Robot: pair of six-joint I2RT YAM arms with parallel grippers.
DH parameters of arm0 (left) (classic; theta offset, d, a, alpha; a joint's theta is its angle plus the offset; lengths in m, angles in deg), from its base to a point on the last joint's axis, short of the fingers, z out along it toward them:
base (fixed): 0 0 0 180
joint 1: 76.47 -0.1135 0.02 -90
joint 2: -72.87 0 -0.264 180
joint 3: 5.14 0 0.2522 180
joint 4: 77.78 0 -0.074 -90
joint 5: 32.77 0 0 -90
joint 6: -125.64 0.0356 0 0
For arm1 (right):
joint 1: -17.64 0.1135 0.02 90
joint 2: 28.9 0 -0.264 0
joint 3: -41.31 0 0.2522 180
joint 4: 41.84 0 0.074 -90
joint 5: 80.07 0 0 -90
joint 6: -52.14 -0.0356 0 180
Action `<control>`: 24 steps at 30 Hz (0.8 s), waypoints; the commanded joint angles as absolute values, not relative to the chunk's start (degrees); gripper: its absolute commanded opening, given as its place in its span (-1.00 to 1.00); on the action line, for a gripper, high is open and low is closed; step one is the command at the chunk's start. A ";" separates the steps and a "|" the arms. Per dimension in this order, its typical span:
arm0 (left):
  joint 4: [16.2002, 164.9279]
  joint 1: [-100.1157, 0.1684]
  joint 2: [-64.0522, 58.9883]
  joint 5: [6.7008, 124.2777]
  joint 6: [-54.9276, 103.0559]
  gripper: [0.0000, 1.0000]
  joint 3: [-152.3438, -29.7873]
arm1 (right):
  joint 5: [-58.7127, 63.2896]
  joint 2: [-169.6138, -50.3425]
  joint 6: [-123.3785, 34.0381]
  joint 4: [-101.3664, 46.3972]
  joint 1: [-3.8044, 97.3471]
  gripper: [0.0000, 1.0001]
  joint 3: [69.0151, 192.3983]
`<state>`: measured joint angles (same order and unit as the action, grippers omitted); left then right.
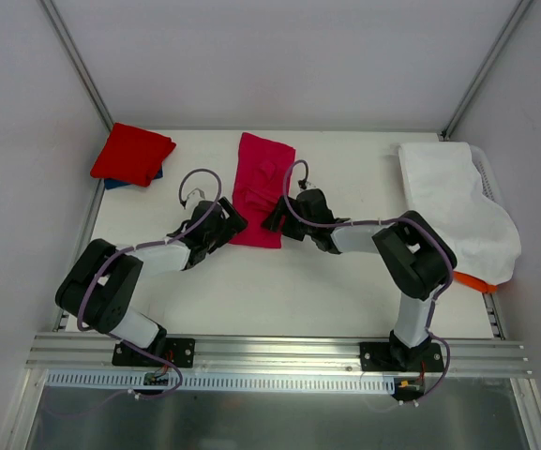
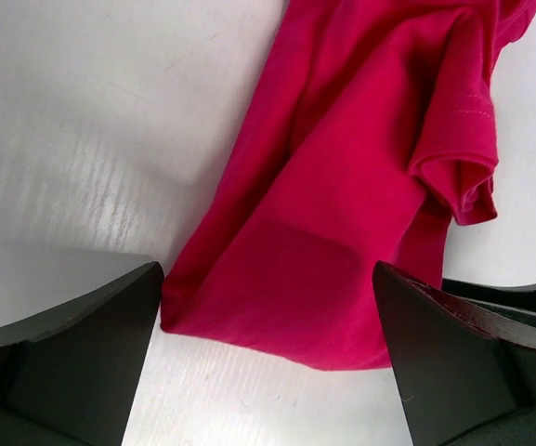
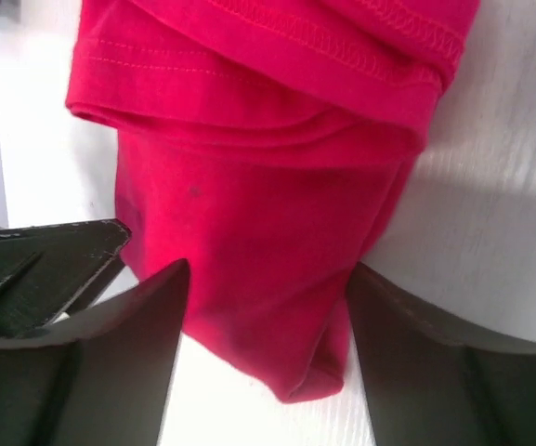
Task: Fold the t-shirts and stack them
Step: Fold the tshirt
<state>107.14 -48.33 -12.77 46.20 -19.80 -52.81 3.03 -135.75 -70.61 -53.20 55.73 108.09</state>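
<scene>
The crimson-pink t-shirt lies folded into a long strip in the middle of the table. My left gripper is open at its near left corner; the cloth lies between and beyond the jaws. My right gripper is open at the near right corner, its jaws either side of the cloth's corner. A folded brighter red t-shirt lies at the back left on top of a blue one. No neck tag shows.
A white t-shirt lies draped over a basket at the right edge with an orange item under it. A metal frame rail runs along the near edge. The right gripper's finger shows in the left wrist view.
</scene>
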 commanded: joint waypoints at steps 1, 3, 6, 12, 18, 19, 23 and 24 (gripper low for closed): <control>108.85 -48.26 -14.84 46.33 -20.69 0.94 -54.93 | 5.27 -139.02 -70.46 -48.82 55.35 0.35 107.37; 109.11 -48.35 -15.63 46.59 -20.61 0.93 -55.81 | 4.92 -139.37 -70.38 -49.08 55.35 0.12 107.45; 109.29 -48.35 -16.33 46.68 -20.61 0.93 -56.16 | 4.48 -139.81 -70.29 -49.61 55.44 -0.24 107.37; 110.08 -48.70 -17.74 46.86 -20.52 0.92 -56.78 | 4.30 -139.03 -70.55 -50.22 55.35 -0.99 105.79; 110.78 -48.70 -19.23 47.38 -20.52 0.84 -57.57 | 4.04 -138.76 -70.99 -50.76 55.53 -0.99 104.99; 110.87 -48.70 -19.50 47.38 -20.61 0.82 -57.66 | 3.95 -138.76 -71.16 -50.76 55.61 -0.99 104.99; 111.66 -48.70 -20.73 47.82 -20.87 0.56 -57.83 | 3.78 -139.02 -71.60 -51.11 55.79 -0.99 104.99; 111.92 -48.61 -20.99 48.08 -20.78 0.32 -57.83 | 3.69 -139.02 -71.52 -51.19 55.96 -0.99 104.99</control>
